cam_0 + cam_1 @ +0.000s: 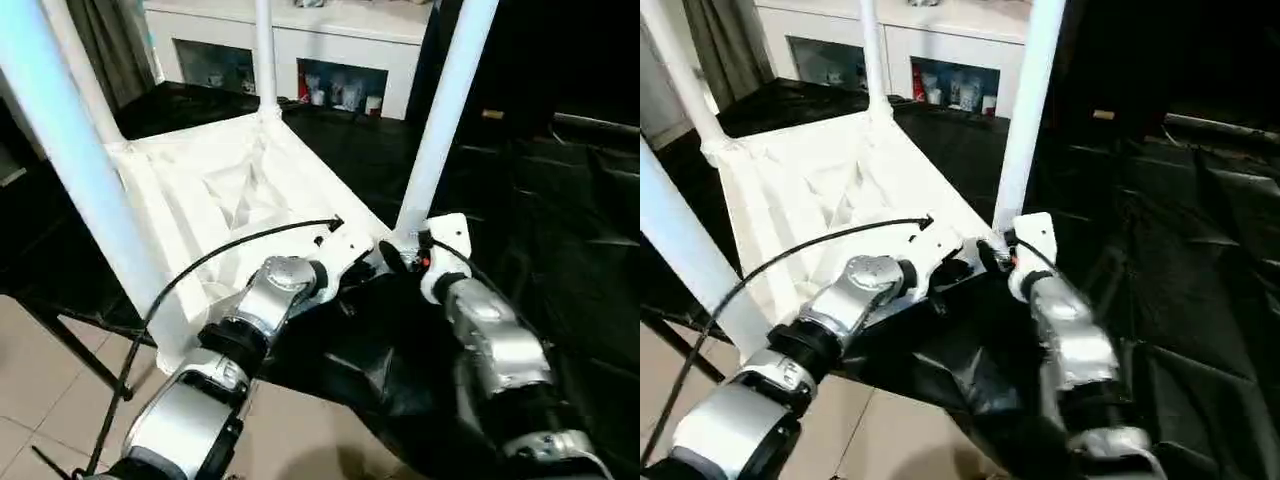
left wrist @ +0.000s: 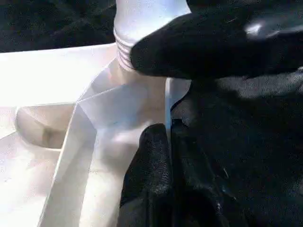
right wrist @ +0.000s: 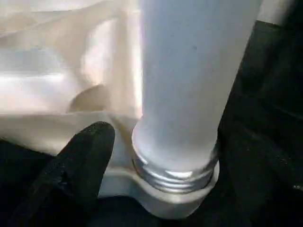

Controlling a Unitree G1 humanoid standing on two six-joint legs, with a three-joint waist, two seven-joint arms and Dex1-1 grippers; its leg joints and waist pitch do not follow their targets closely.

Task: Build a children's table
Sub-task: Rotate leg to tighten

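Children's table tabletop (image 1: 230,200) lies upside down on the black-covered table (image 1: 560,250), ribbed underside up, long axis running away from the robot. Four legs stand upright in the corner sockets. Left end effector (image 2: 168,142) fingers pressed together, pinching the tabletop's thin rim at the near right corner. Right end effector (image 3: 142,165) spread wide around the base of the near right leg (image 1: 445,120); one finger (image 3: 80,161) sits beside the threaded end, contact unclear.
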